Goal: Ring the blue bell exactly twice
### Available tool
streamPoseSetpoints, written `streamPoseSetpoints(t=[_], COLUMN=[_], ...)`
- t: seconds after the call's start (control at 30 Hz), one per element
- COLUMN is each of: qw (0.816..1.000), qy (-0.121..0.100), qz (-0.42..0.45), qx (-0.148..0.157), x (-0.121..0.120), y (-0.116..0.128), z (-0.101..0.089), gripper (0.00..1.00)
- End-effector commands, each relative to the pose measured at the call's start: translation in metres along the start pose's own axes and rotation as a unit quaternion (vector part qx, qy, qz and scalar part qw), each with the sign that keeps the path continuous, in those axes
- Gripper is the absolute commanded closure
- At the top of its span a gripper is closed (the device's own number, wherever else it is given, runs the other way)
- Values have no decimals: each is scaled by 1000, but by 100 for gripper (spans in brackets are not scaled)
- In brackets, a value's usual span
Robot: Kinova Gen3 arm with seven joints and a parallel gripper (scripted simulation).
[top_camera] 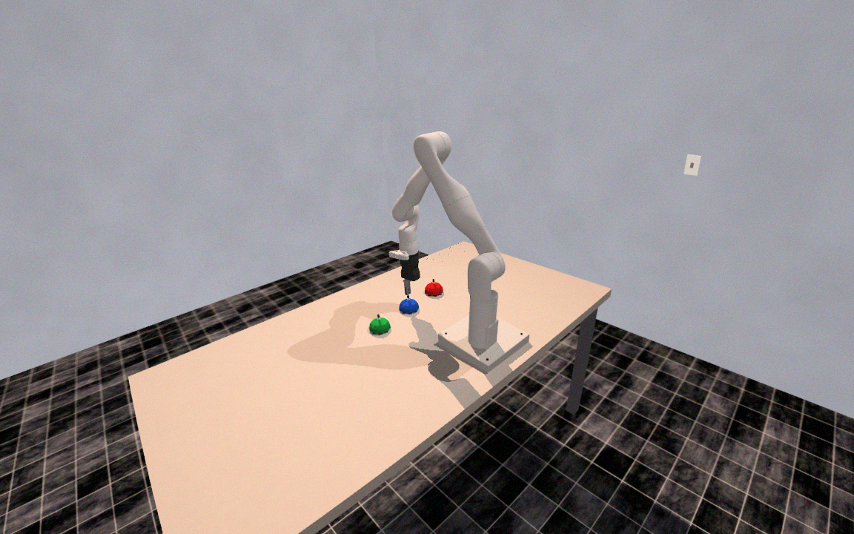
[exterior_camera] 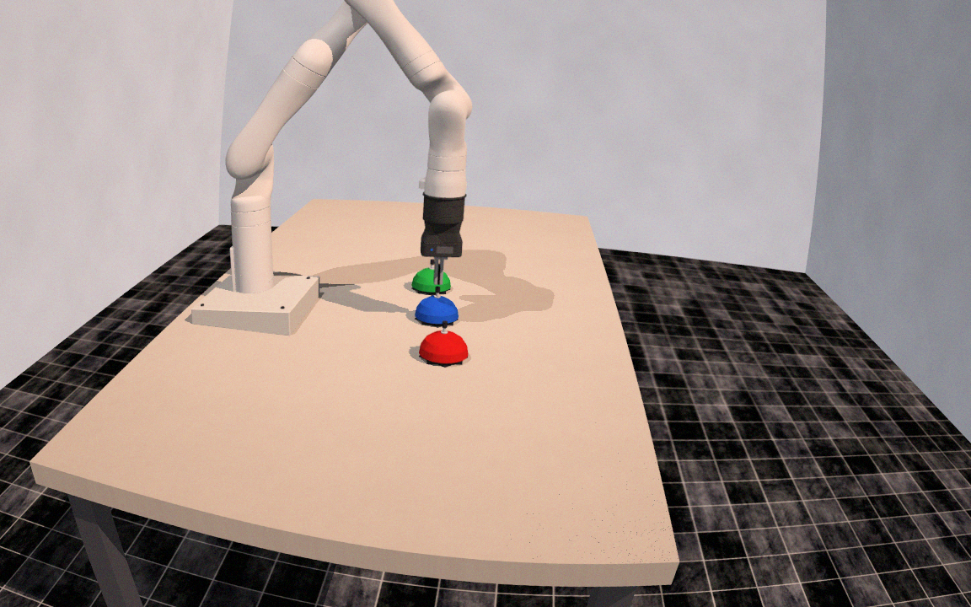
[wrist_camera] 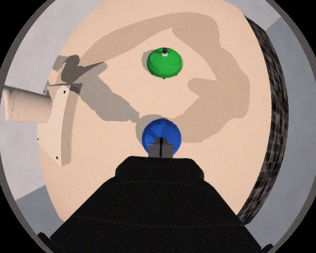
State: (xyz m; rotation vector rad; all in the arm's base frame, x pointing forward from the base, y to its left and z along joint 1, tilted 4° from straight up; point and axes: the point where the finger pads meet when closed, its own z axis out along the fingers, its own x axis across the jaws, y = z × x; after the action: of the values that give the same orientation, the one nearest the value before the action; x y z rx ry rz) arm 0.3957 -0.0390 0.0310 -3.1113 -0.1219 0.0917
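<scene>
Hidden parts near the blue bell

The gripper (wrist_camera: 160,145) covers the blue bell (wrist_camera: 161,132) button, at 6 o'clock; contact cannot be judged.

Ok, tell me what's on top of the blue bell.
The shut gripper points straight down onto the top of the blue bell, holding nothing. The bell's button is covered by the fingertips, so whether it is pressed down cannot be seen.
</scene>
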Motion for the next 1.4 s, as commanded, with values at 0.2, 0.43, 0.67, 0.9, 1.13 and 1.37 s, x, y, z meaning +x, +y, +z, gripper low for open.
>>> streamPoseSetpoints(t=[0.2, 0.43, 0.67, 0.9, 1.13, 1.37], qw=[1000, 1000, 1000, 1000, 1000, 1000], qy=[1, 1, 1, 1, 1, 1], qz=[0, 0, 0, 0, 0, 0], qx=[0, 0, 0, 0, 0, 0], x=[1, 1, 1, 1, 1, 1], y=[0, 0, 0, 0, 0, 0], z=[-1, -1, -1, 1, 8, 9], gripper=[83, 83, 83, 83, 83, 83])
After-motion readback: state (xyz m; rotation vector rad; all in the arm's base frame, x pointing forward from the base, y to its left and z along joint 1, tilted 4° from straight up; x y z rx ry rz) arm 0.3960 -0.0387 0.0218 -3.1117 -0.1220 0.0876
